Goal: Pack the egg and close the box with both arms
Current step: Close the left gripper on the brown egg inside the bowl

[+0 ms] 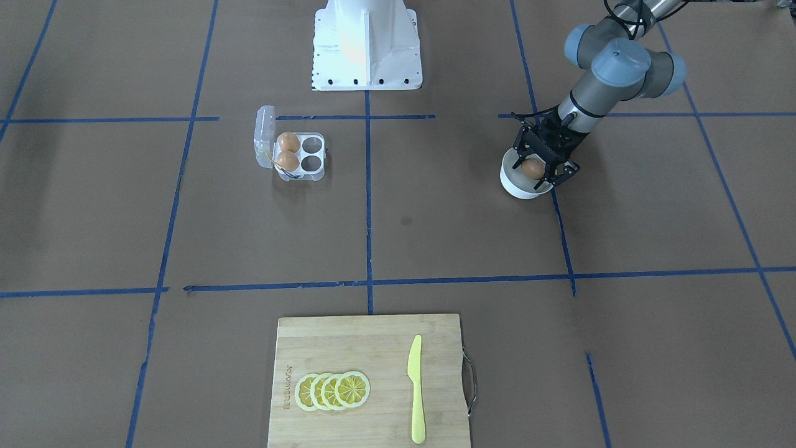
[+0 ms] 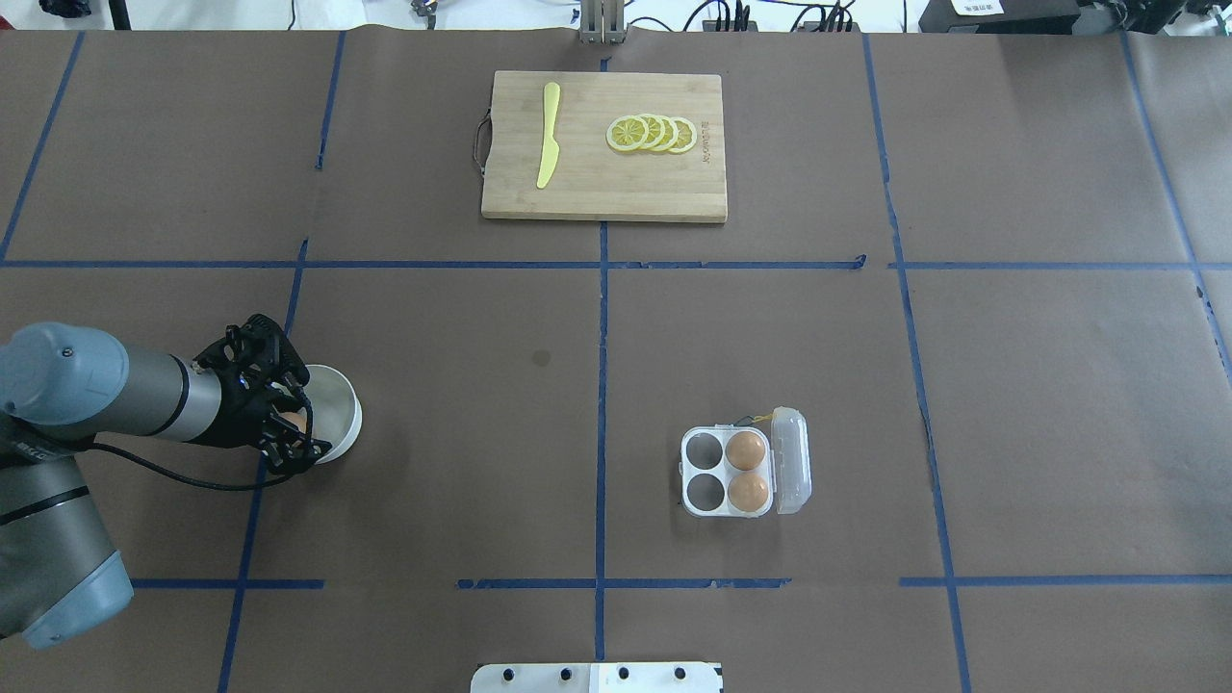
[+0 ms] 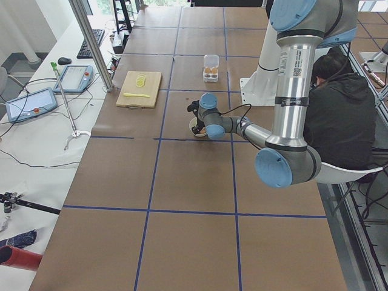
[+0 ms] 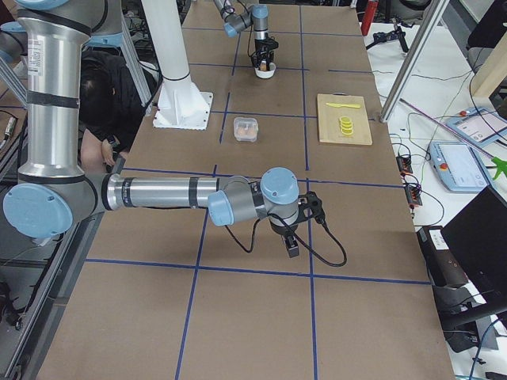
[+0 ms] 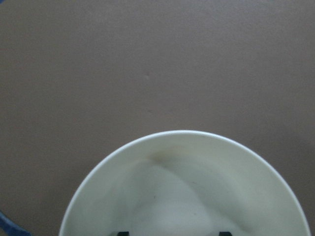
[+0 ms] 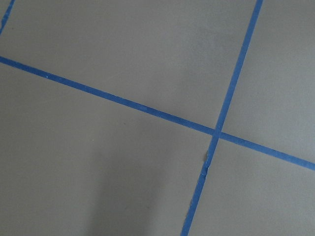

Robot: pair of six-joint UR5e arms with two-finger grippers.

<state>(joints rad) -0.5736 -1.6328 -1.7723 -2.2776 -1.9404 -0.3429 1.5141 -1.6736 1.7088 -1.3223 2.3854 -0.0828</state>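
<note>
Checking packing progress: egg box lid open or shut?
Open. The lid is swung aside of the box; all four cells are uncovered.

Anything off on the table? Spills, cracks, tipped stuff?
Nothing stands out. The box sits level, lid open, two eggs seated; third egg by the left claw at the bowl; lemon slices and knife tidy on the board.

A dark brand mark (image 1: 287,395) is burnt into the cutting board (image 1: 373,354) beside the lemon slices (image 1: 333,391). It lies well away from the left gripper (image 1: 533,171), forward of it and toward the robot's right, and its letters are too small and blurred to read. A white printed label (image 3: 284,60) runs along the upright tube of the left arm (image 3: 291,121), high above that gripper, and its print cannot be read either.
</note>
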